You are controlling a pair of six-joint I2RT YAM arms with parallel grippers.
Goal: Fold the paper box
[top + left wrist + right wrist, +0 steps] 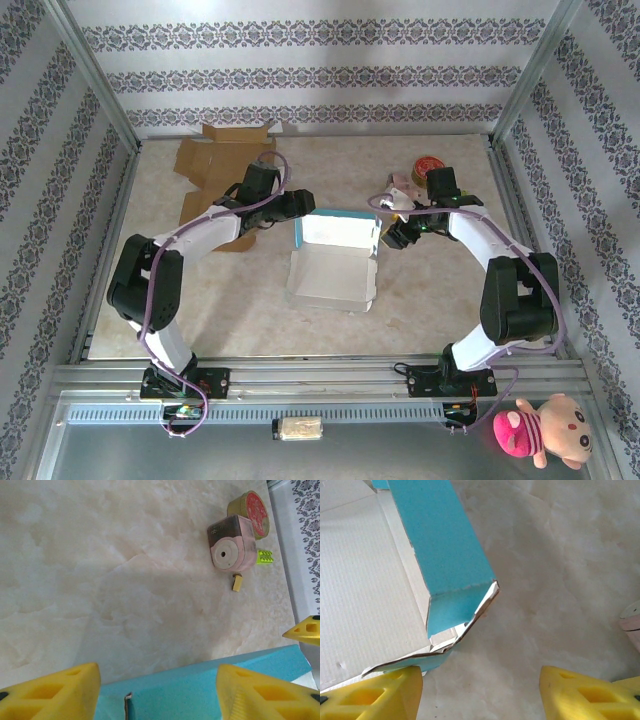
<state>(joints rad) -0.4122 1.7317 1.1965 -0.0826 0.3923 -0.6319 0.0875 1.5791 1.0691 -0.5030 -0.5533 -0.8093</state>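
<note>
Yellow fingers of the left gripper, spread, hang over a blue wall of the paper box; the right gripper, also spread, hangs by its creased corner. Overhead, the box lies open at mid table; the left wrist view adds a pink block and a red-lidded tin.

Bright, even light from overhead; a soft shadow darkens the table toward 6 o'clock; near foreground slightly blurred.
</note>
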